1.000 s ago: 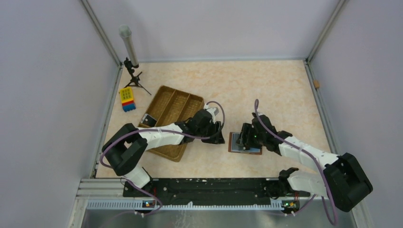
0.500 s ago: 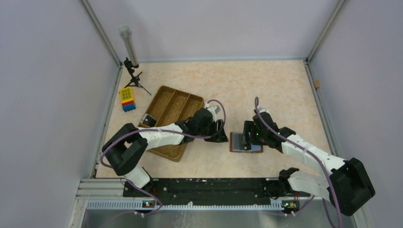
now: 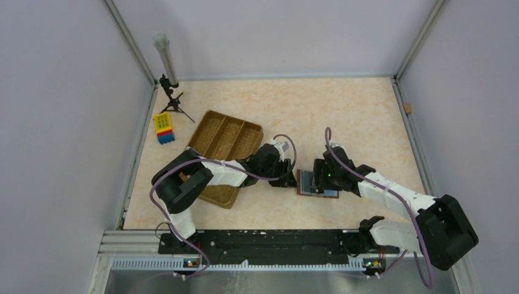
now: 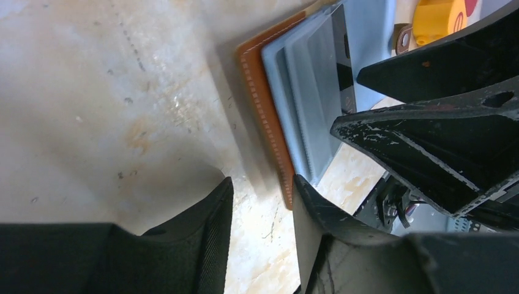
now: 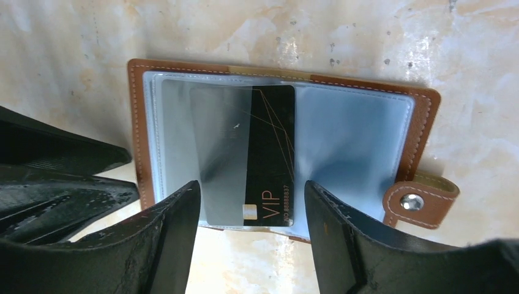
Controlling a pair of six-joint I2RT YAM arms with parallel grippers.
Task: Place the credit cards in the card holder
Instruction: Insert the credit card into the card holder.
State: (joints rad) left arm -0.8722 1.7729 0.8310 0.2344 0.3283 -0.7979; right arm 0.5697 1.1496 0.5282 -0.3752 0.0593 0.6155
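The brown card holder (image 5: 138,122) lies open on the table, its clear sleeves facing up. A glossy black-and-grey credit card (image 5: 257,153) marked VIP is partly tucked into a clear sleeve, its near edge at the holder's near edge. My right gripper (image 5: 251,211) is open just above that edge, one finger on either side of the card, holding nothing. My left gripper (image 4: 262,196) is open and empty on the table at the holder's left edge (image 4: 266,116), one finger touching its corner. In the top view the holder (image 3: 304,184) lies between both grippers. No other card shows.
A large brown compartmented tray (image 3: 223,138) stands left of centre, my left arm lying over its near end. A yellow-and-blue block (image 3: 163,127) and a small tripod with a tube (image 3: 168,79) stand at the far left. Walls enclose the table.
My left gripper has moved right, up to the holder's left edge, and the left elbow has swung in over the tray. My right gripper stays over the holder.
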